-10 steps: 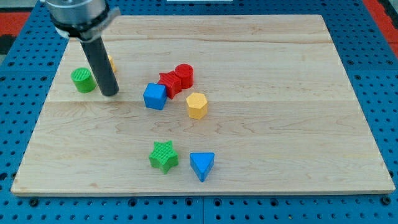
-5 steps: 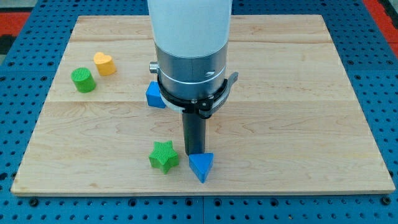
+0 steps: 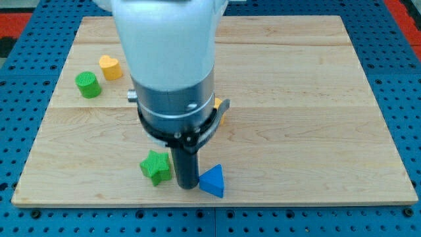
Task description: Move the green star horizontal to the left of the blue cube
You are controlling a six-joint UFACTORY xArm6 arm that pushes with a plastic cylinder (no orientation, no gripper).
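The green star (image 3: 156, 166) lies near the board's bottom edge, left of centre. My tip (image 3: 186, 186) stands on the board just right of the star, between it and the blue triangle (image 3: 213, 182), close to both. The blue cube is hidden behind the arm's body (image 3: 172, 79), and so are the red blocks. Only a sliver of the yellow hexagon (image 3: 218, 112) shows at the arm's right side.
A green cylinder (image 3: 87, 85) and a yellow heart-shaped block (image 3: 110, 67) sit at the upper left of the wooden board (image 3: 309, 99). The board's bottom edge runs just below the star and the triangle.
The arm swept from the upper left to the bottom centre. My tip moved in between the star and the triangle; the star has slid left and slightly up, and the triangle shifted a little.
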